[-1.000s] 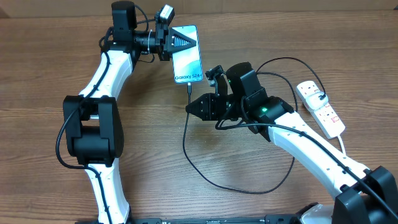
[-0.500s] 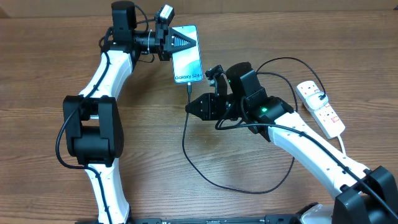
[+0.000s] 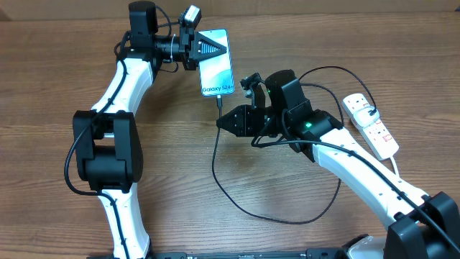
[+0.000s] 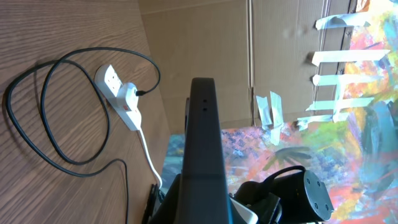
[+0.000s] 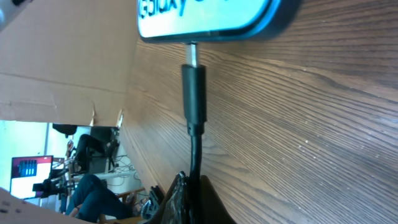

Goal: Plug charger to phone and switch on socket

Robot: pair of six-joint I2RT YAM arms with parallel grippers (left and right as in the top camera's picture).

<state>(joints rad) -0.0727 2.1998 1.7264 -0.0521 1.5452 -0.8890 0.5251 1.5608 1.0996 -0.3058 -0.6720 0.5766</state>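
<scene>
The phone (image 3: 218, 68) is held up over the table's far middle, screen lit. My left gripper (image 3: 214, 48) is shut on the phone's far end. The charger (image 3: 215, 155) is a thin black cable looping across the table. Its connector tip (image 3: 219, 104) sits in the phone's near edge. In the right wrist view the connector (image 5: 193, 93) meets the phone (image 5: 205, 15) with a sliver of metal showing. My right gripper (image 3: 222, 121) (image 5: 194, 193) is shut on the cable just behind the connector. The white socket (image 3: 371, 124) (image 4: 118, 93) lies at the right.
The charger's other end is plugged into the socket's middle outlet (image 3: 367, 110). The socket's white cord (image 3: 397, 167) runs toward the near right. The cable loop (image 3: 287, 216) lies under and in front of my right arm. A cardboard wall (image 4: 205, 37) stands behind the table.
My right gripper has shifted very slightly right and away from me with the cable. The left arm and the phone have not moved.
</scene>
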